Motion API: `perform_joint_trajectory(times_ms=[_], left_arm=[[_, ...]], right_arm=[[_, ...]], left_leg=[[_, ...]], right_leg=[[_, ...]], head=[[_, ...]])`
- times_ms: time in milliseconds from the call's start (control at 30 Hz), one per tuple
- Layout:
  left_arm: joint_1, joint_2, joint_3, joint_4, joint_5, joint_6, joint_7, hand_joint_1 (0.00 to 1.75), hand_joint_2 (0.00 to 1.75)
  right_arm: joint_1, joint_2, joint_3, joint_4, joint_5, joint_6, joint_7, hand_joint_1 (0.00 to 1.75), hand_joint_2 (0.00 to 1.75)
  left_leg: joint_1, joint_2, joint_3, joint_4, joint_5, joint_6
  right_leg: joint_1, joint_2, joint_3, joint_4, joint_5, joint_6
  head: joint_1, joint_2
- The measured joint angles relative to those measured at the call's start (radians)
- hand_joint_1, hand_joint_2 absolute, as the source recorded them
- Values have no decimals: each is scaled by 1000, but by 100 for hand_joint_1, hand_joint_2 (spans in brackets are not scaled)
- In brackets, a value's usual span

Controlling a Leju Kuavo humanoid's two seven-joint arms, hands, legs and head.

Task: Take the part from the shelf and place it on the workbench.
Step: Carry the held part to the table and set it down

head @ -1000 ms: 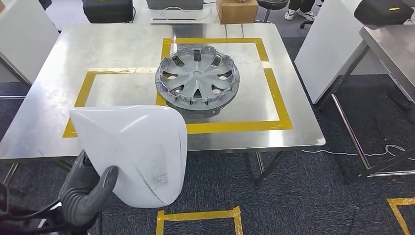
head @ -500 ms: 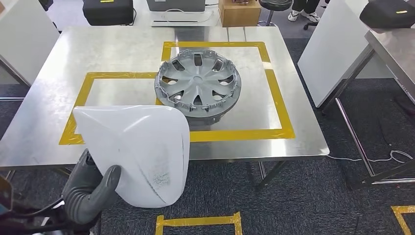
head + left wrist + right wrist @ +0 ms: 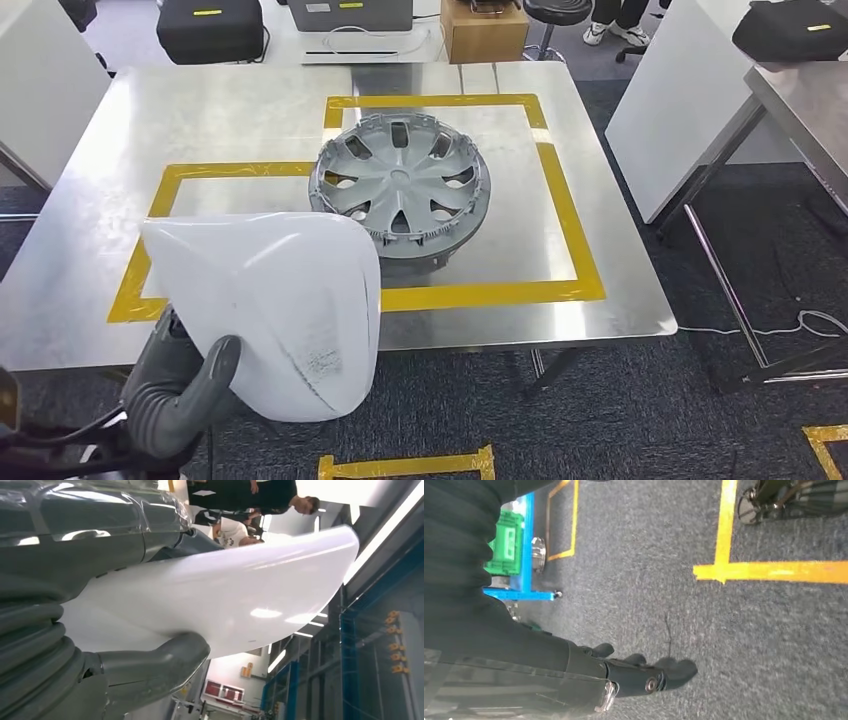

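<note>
My left hand (image 3: 180,385) holds a large white curved shell part (image 3: 275,310) at the lower left of the head view, over the near edge of the steel workbench (image 3: 620,290). In the left wrist view the grey thumb (image 3: 150,665) presses the underside of the white part (image 3: 240,600). A grey wheel cover (image 3: 402,185) lies inside the right yellow-taped square on the workbench. My right hand (image 3: 644,675) hangs above the dark carpet with nothing in it, its fingers loosely extended.
A second yellow-taped rectangle (image 3: 160,200) marks the bench's left half, partly hidden by the white part. Black cases (image 3: 210,30) and a cardboard box (image 3: 484,28) stand beyond the bench. Another steel table (image 3: 800,90) stands at right. Yellow tape (image 3: 405,465) marks the floor.
The whole view has shifted: the workbench and wheel cover sit lower and nearer in the picture, so the camera has moved toward the bench. The white part stays in my left hand.
</note>
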Motion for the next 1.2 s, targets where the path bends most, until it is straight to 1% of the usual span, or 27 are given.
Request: perform_joint_trajectory(times_ms=[33, 67, 100, 167, 200, 233, 267, 300, 333, 367, 400, 467, 533, 567, 600, 633, 667, 700, 733, 767, 800, 833, 867, 900, 967, 1033, 1200], left_arm=[[0, 0, 0, -1, 0, 0, 0, 175, 175], [1, 1, 0, -2, 0, 0, 0, 175, 175], [0, 1, 0, -3, 0, 0, 0, 175, 175], [0, 1, 0, -3, 0, 0, 0, 175, 175], [1, 1, 0, -3, 0, 0, 0, 175, 175], [1, 1, 0, -3, 0, 0, 0, 175, 175], [1, 1, 0, -3, 0, 0, 0, 175, 175], [1, 2, 0, -3, 0, 0, 0, 175, 175], [1, 2, 0, -3, 0, 0, 0, 175, 175], [0, 2, 0, -2, 0, 0, 0, 175, 175], [0, 2, 0, -2, 0, -1, 0, 175, 175], [-1, 2, 0, -2, 0, -1, 1, 175, 175], [0, 2, 0, -3, 0, -1, 1, 175, 175], [-1, 2, 0, -3, -1, -1, 1, 175, 175], [-2, 2, 0, -4, -1, -1, 1, 175, 175], [-1, 2, 0, -4, -2, -1, 2, 175, 175], [-2, 2, 0, -3, -2, -1, 2, 175, 175], [-1, 2, 0, -3, -2, 0, 3, 175, 175], [0, 2, 0, -2, -3, 0, 3, 175, 175], [0, 2, 0, -2, -3, 0, 3, 175, 175], [0, 2, 0, -2, -3, 0, 3, 175, 175], [0, 2, 0, -1, -3, 0, 3, 175, 175], [1, 2, -1, -1, -4, 0, 3, 175, 175], [0, 2, -1, -2, -4, 0, 4, 175, 175], [2, 2, -1, -3, -7, 0, 3, 175, 175], [5, 2, -1, -4, -10, 1, -1, 175, 175], [6, 2, -1, -5, -12, 3, -7, 175, 175]], right_arm=[[0, 1, 0, 0, 0, 0, -1, 0, 175], [0, 2, 0, 0, 0, 0, -1, 0, 175], [0, 2, 0, 0, 0, 0, -2, 0, 175], [-1, 2, 0, 0, 0, 0, -3, 0, 175], [0, 2, 0, 0, 0, 1, -3, 0, 175], [2, 3, 0, 0, 0, 1, -4, 0, 175], [3, 4, 0, 1, 0, 1, -4, 0, 175], [3, 4, 0, 1, 0, 1, -4, 0, 175], [4, 4, 0, 0, 0, 1, -4, 0, 175], [3, 4, 0, 0, 0, 1, -4, 0, 175], [3, 3, 0, 0, 0, 1, -4, 0, 175], [3, 1, 0, 0, 0, 1, -4, 0, 175], [3, 0, 0, -1, 0, 1, -4, 0, 175], [3, 0, 0, -1, 0, 1, -4, 0, 175], [3, 0, 0, 0, 0, 1, -4, 0, 175], [3, 0, 0, 0, 0, 1, -4, 0, 175], [2, 0, 0, 0, 0, 1, -4, 0, 175], [2, 0, 0, 0, 0, 1, -4, 0, 175], [3, 0, 0, 0, 0, 1, -4, 0, 175], [3, 0, 0, 0, 0, 1, -4, 0, 175], [3, 0, 0, 0, 0, 1, -4, 0, 175], [3, 0, 0, 0, 0, 1, -4, 0, 175], [2, 0, 0, 0, 0, 1, -4, 0, 175], [1, 0, 0, 0, 0, 0, -4, 0, 175], [-1, -1, 0, -1, 0, -1, -3, 0, 175], [0, 0, 0, -1, 0, -3, -2, 0, 175], [1, 2, 0, 0, 0, -4, -4, 0, 175]], left_leg=[[2, 0, 5, -3, -3, 4], [5, 1, 10, -5, -6, 9], [7, 3, 16, -7, -10, 12], [8, 7, 24, -7, -18, 16], [7, 8, 29, -7, -23, 16], [7, 8, 36, -7, -29, 16], [6, 7, 46, -7, -36, 15], [5, 7, 57, -7, -43, 14], [5, 7, 68, -8, -50, 12], [4, 5, 75, -10, -56, 9], [4, 3, 79, -11, -60, 5], [5, 0, 78, -15, -64, -6], [5, -1, 77, -14, -71, -16], [4, -1, 72, 1, -82, -19], [3, -2, 56, 36, -101, -22], [4, -2, 26, 93, -125, -24], [4, -2, -14, 158, -148, -26], [4, -2, -52, 213, -160, -29], [5, -2, -79, 241, -152, -30], [4, -1, -87, 231, -123, -31], [4, 0, -77, 185, -75, -30], [4, 1, -57, 129, -33, -27], [5, 2, -36, 77, 0, -27], [5, 2, -18, 38, 11, -26], [3, 1, -6, 16, 1, -19], [-1, 0, -3, 13, -5, -9], [-6, 1, -2, 12, -12, 0]], right_leg=[[0, -1, 0, 9, -8, 4], [-1, -1, -11, 37, -24, 10], [-3, -2, -34, 86, -47, 17], [-8, -2, -116, 227, -96, 29], [-10, -3, -153, 281, -105, 30], [-10, -3, -177, 304, -93, 30], [-10, -3, -182, 287, -59, 26], [-9, -2, -170, 236, -8, 20], [-6, -2, -150, 174, 39, 12], [-2, -2, -131, 119, 72, 3], [2, -2, -116, 79, 86, -7], [8, -3, -102, 47, 73, -22], [6, -5, -87, 19, 64, -29], [3, -6, -77, 6, 64, -30], [0, -6, -67, -4, 65, -31], [-1, -7, -58, -8, 63, -32], [-1, -7, -52, -9, 59, -34], [-1, -6, -46, -9, 53, -34], [0, -6, -39, -8, 47, -34], [1, -5, -31, -6, 39, -33], [1, -4, -20, -4, 30, -30], [0, -3, -10, -1, 19, -27], [2, -2, -3, 5, 9, -23], [4, 0, -2, 12, 3, -21], [7, 2, -5, 21, -3, -21], [5, 1, -4, 18, -3, -21], [1, 1, 2, 6, -7, -17]], head=[[1, 0], [2, 0], [3, 0], [6, 0], [6, 0], [7, 0], [7, 0], [8, 0], [8, 0], [7, 0], [7, 0], [9, 0], [10, 0], [9, 0], [7, 0], [4, 0], [1, 0], [-1, 0], [-2, 0], [-3, 0], [-3, 0], [-4, 0], [-5, 0], [-6, 0], [0, 0], [7, 0], [7, 0]])
